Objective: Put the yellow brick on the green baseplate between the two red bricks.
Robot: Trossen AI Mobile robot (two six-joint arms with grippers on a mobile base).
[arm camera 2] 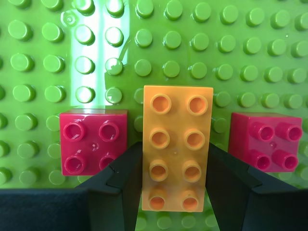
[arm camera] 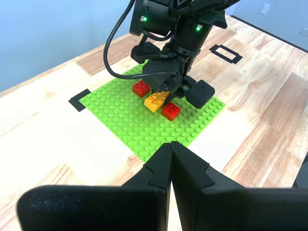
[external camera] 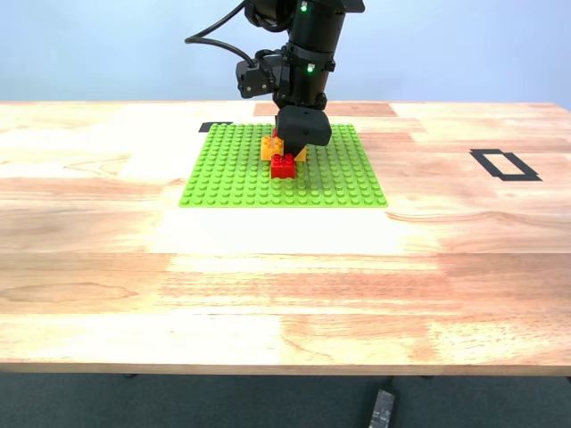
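Note:
The green baseplate (external camera: 232, 174) lies on the wooden table, and also shows in the first wrist view (arm camera: 120, 120) and the second wrist view (arm camera 2: 250, 57). My second gripper (arm camera 2: 175, 192) is shut on the yellow brick (arm camera 2: 176, 144), one finger (arm camera 2: 122, 185) on each long side. The brick sits between the two red bricks (arm camera 2: 94, 139) (arm camera 2: 267, 142), with gaps on both sides. I cannot tell whether it is pressed onto the studs. In the exterior view, yellow (external camera: 271, 147) and one red brick (external camera: 284, 166) show under that gripper (external camera: 293, 153). My first gripper (arm camera: 171, 166) is shut and empty, well away from the plate.
Black tape marks lie on the table: a rectangle outline at the exterior view's right (external camera: 505, 165) and a small patch by the plate's far corner (external camera: 215, 127). Bare wood surrounds the plate. A dark object (external camera: 381, 408) lies on the floor below the table's front edge.

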